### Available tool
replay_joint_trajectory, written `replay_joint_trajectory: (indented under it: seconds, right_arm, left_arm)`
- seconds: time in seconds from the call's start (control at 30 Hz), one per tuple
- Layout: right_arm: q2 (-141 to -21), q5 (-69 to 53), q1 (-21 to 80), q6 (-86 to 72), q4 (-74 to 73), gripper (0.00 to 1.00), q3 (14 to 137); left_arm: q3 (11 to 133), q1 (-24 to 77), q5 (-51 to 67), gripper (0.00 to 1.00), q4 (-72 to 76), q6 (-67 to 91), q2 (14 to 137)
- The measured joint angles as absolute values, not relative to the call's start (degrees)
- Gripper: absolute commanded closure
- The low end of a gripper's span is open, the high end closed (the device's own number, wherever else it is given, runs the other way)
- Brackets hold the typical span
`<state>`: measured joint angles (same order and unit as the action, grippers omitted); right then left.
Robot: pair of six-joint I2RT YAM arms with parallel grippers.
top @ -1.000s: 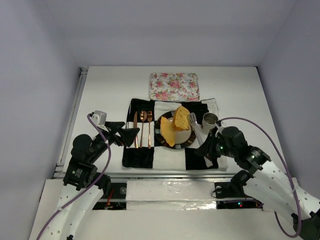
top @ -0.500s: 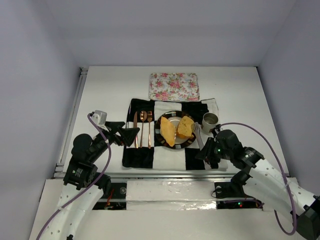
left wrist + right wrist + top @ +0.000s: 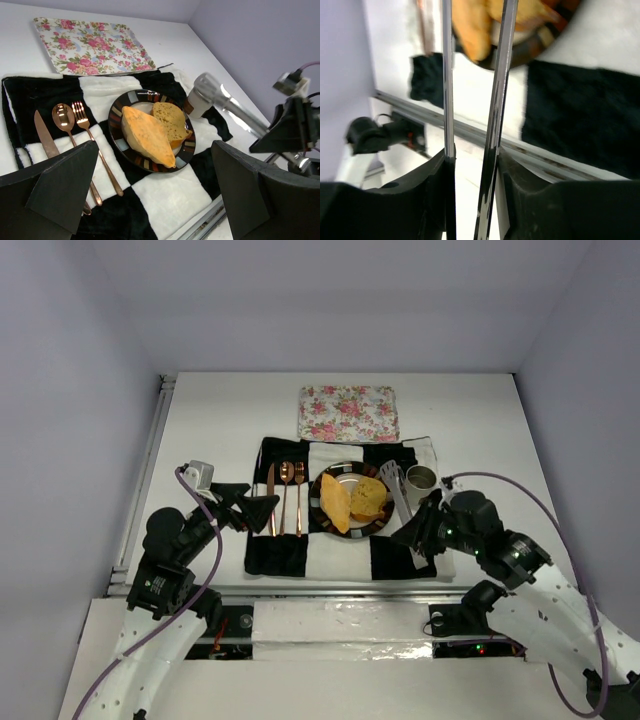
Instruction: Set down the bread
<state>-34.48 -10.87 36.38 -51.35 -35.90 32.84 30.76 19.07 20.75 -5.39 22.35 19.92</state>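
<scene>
Right wrist: my right gripper (image 3: 472, 165) clamps the tongs (image 3: 447, 75), blades apart. Both bread pieces (image 3: 352, 499) lie touching on the plate (image 3: 318, 502). Left gripper (image 3: 250, 506) gapes beside the cutlery (image 3: 285, 495). Risk, as I judge it: tong tips sit between plate and cup (image 3: 420, 478), so a careless swing could tip the cup.

Soft, even light fell from above, and the white worktop (image 3: 200, 430) looked bright in the overhead view without burning out; shadows beneath the arms were faint and short. The left wrist view was sharp on the bread (image 3: 147, 135) and plate (image 3: 115, 116), with small highlights on the copper cutlery (image 3: 64, 116) and a glare streak along the metal tongs (image 3: 227, 102), while the near fingers (image 3: 60, 185) of the left pincer (image 3: 160, 195) were soft-edged. The right wrist view was tilted and blurred beyond the tongs, its white cloth (image 3: 605, 45) squares washed out.
</scene>
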Motion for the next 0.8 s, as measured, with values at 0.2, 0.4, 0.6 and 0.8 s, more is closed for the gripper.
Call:
replay_joint_trajectory:
  seconds: [0.2, 0.4, 0.6, 0.8]
  right_arm:
    - [-35.29, -9.98, 36.42, -49.82, -37.08, 0.66, 42.22]
    - [-46.06, -1.02, 35.90, -43.27, -39.66, 0.66, 55.27]
    - [-64.25, 3.27, 19.57, -32.84, -38.98, 0.66, 67.90]
    - [-83.99, 4.25, 3.27, -28.10, -38.04, 0.68, 72.55]
  left_arm:
    - [30.76, 19.07, 20.78, 0.04, -5.39, 22.35, 19.90]
    - [30.76, 19.07, 20.88, 0.04, -5.39, 22.35, 19.70]
    - [30.74, 19.07, 21.21, 0.03, -5.37, 22.35, 18.48]
    - [30.74, 19.05, 21.87, 0.03, -5.37, 22.33, 16.64]
